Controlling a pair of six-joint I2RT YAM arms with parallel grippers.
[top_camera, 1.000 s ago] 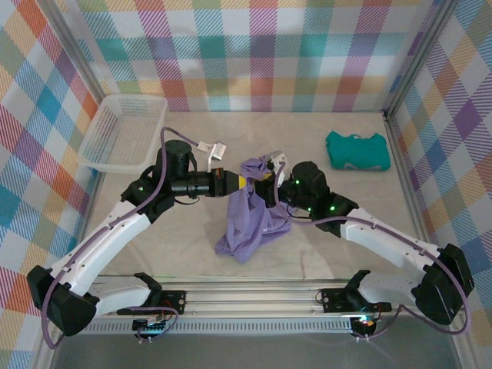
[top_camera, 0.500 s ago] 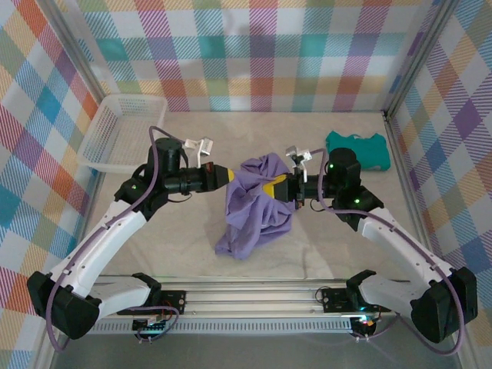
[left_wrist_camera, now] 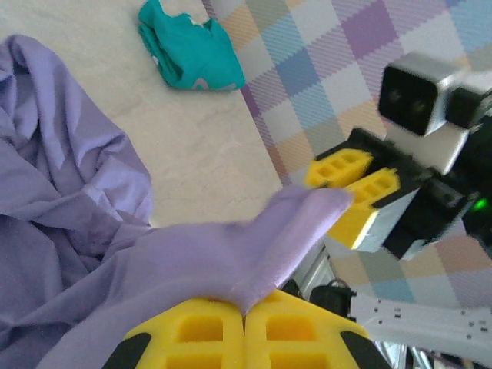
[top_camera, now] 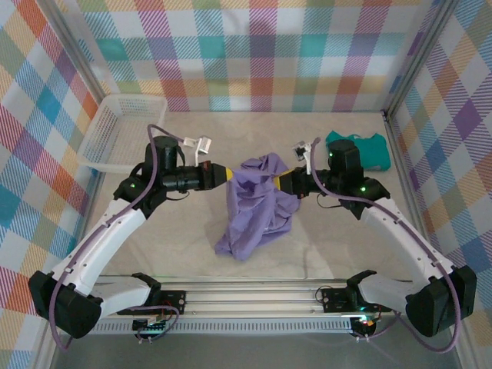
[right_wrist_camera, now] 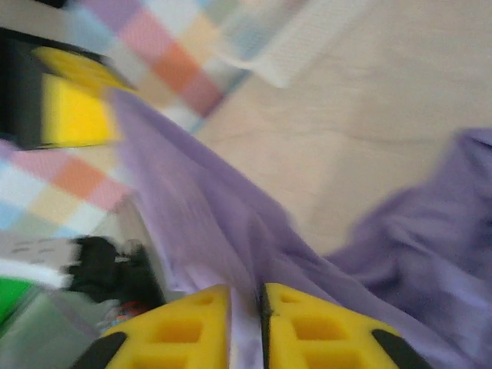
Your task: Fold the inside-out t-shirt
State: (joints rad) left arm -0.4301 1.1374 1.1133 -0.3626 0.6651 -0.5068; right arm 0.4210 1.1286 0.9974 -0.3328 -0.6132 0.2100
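The inside-out t-shirt (top_camera: 257, 204) is lavender-purple. Its top edge is lifted and stretched between my two grippers, and the rest hangs in a crumpled heap down to the table. My left gripper (top_camera: 228, 175) holds the left end; in the left wrist view its yellow fingers (left_wrist_camera: 192, 338) are pressed together on a tongue of the shirt (left_wrist_camera: 254, 246). My right gripper (top_camera: 280, 183) holds the right end. In the right wrist view, purple cloth (right_wrist_camera: 231, 231) fills the narrow slit between its fingers (right_wrist_camera: 315, 327). Each wrist view also shows the other gripper: the right gripper (left_wrist_camera: 354, 192) and the left gripper (right_wrist_camera: 73, 108).
A smaller teal folded garment (top_camera: 358, 151) lies at the back right, near the right arm, and appears as the teal garment (left_wrist_camera: 192, 58) in the left wrist view. A white mesh basket (top_camera: 123, 132) stands at the back left. Checkered walls close in the table.
The two grippers, close together over the shirt a second ago, have pulled apart sideways. The shirt's top edge is now spread between them, and the right arm has swung right.
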